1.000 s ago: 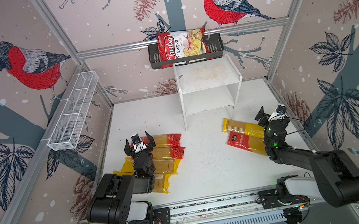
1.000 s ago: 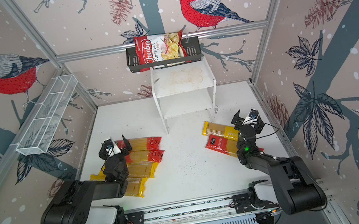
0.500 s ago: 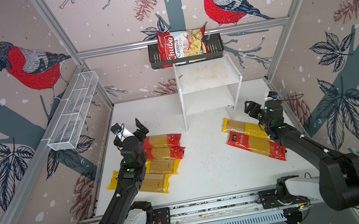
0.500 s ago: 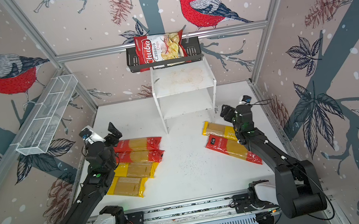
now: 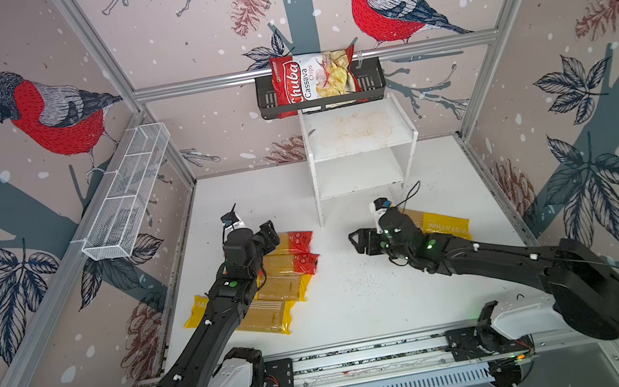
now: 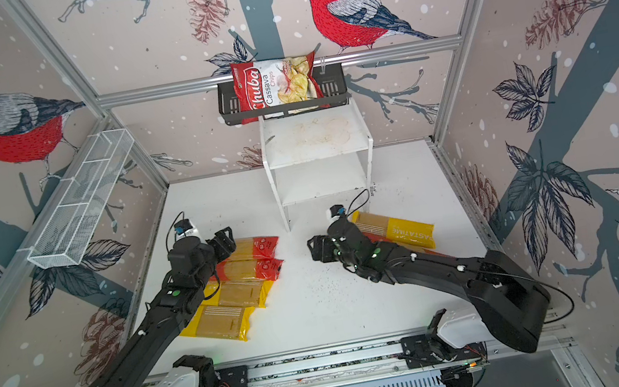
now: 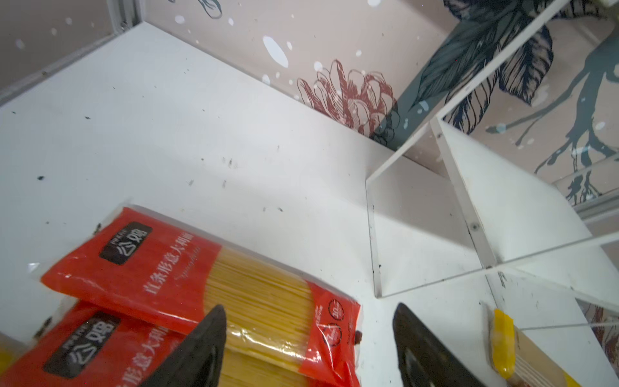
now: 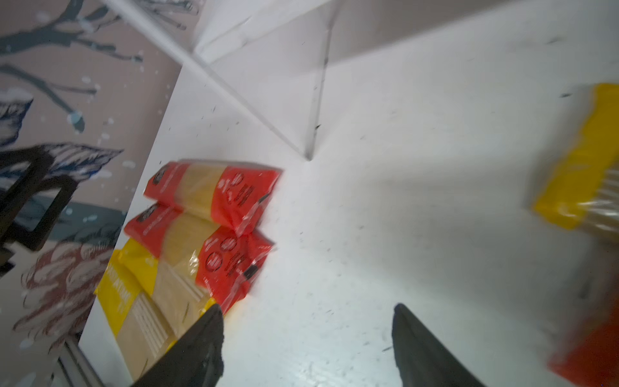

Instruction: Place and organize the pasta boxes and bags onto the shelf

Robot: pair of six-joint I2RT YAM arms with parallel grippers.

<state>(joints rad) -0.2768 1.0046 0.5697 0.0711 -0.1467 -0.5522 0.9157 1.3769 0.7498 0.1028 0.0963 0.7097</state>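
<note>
Two red-ended spaghetti packs [image 5: 295, 242] [image 5: 305, 263] lie side by side left of centre, with two yellow packs [image 5: 281, 289] [image 5: 264, 318] in front of them. My left gripper [image 5: 270, 232] [image 7: 310, 308] hovers open over the end of the farthest red pack [image 7: 167, 268], holding nothing. On the right lies a yellow PASTATIME pack [image 5: 445, 225] with a red pack [image 8: 589, 351] beside it, mostly hidden under my right arm in both top views. My right gripper [image 5: 361, 241] [image 8: 306, 306] is open over bare table, pointing at the left pile. The white two-tier shelf [image 5: 358, 140] [image 6: 316, 138] stands empty at the back.
A black wall basket [image 5: 374, 83] above the shelf holds a Chuba chips bag [image 5: 313, 82]. A white wire basket [image 5: 127, 194] hangs on the left wall. The shelf's front left leg [image 7: 373, 234] stands close to the red packs. Dark crumbs speckle the table [image 5: 355, 280].
Both arms have unfolded and reached out. The left gripper went back and then right over the red packs. The right gripper swung left off its packs toward the table's middle.
</note>
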